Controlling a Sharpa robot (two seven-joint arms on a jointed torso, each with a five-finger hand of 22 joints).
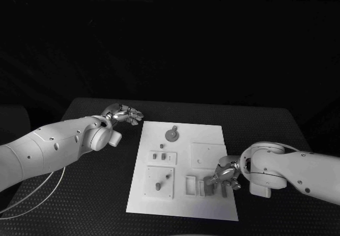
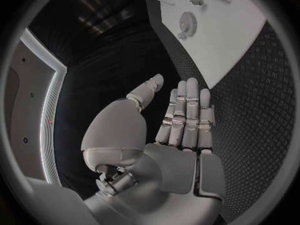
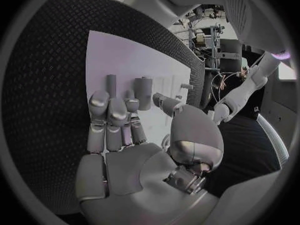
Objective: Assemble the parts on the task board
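The white task board (image 1: 185,204) lies in the middle of the black table. A round grey part (image 1: 172,133) sits near its far end, and small pegs (image 1: 160,156) stand left of centre. My right hand (image 1: 225,176) hovers over the board's near right area, beside rectangular slots (image 1: 192,184). In the right wrist view its fingers (image 3: 110,117) stretch toward two upright grey parts (image 3: 144,91), with the thumb apart and nothing held. My left hand (image 1: 125,114) is off the board's far left corner. Its fingers (image 2: 187,115) are straight and empty, with the board (image 2: 240,45) beyond them.
A raised square plate (image 1: 208,152) sits on the board's right side and another plate with a peg (image 1: 160,183) on its near left. Cables (image 1: 39,189) trail over the table under my left arm. Bare table surrounds the board.
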